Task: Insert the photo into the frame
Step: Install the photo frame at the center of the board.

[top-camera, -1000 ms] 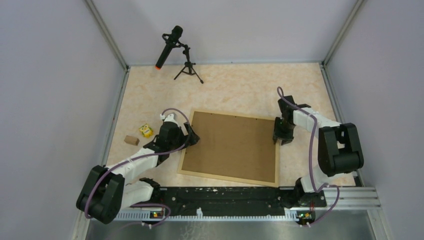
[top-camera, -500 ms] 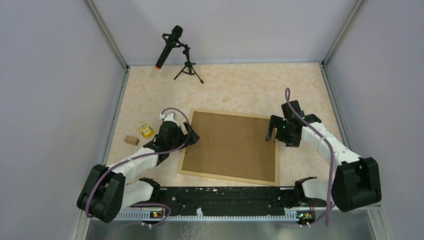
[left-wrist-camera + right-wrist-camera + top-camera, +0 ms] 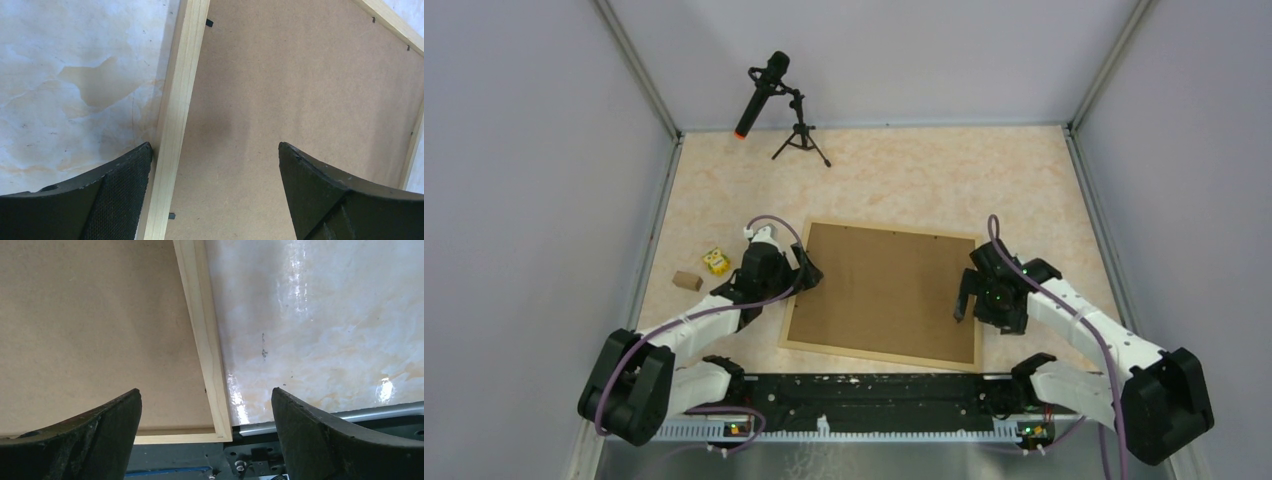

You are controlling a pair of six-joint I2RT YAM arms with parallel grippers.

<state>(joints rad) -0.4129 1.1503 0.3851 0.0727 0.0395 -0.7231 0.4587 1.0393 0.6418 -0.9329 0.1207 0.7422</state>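
The frame (image 3: 879,354) lay back-side up mid-table (image 3: 904,180), w/ a brown backing board (image 3: 884,290) sitting inside the rails. L gripper (image 3: 215,150) was at the left rail, fingers spread wide w/ the rail between them: one over the table, the other over the board. R gripper (image 3: 206,395) hung over the right rail near the near corner, also spread wide, gripping nothing. Couldn't tell if either touched the wood tbh. Left of the frame sat a small yellow thing (image 3: 716,261) and a brown block (image 3: 688,281). Mic on a tripod (image 3: 769,95) stood at the far side.
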